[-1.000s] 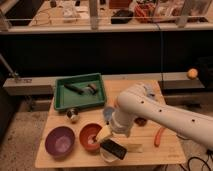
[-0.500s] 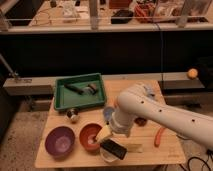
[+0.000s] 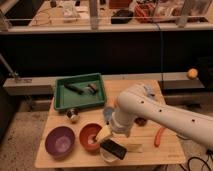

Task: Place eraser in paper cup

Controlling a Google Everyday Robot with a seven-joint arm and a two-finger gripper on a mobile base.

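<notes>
The eraser (image 3: 114,149) is a flat black block lying tilted across the top of the small white paper cup (image 3: 105,156), near the table's front edge. My gripper (image 3: 108,140) hangs just above and to the left of it, at the end of the white arm (image 3: 150,112) that reaches in from the right. A pale finger (image 3: 104,134) shows beside the eraser. The jaws stand open. The eraser and the gripper hide most of the cup.
An orange-red bowl (image 3: 90,137) and a purple bowl (image 3: 59,141) stand left of the cup. Behind them lies a green tray (image 3: 64,101) with a dark stick in it. A pale bluish cup (image 3: 107,114) and an orange stick (image 3: 160,136) flank the arm.
</notes>
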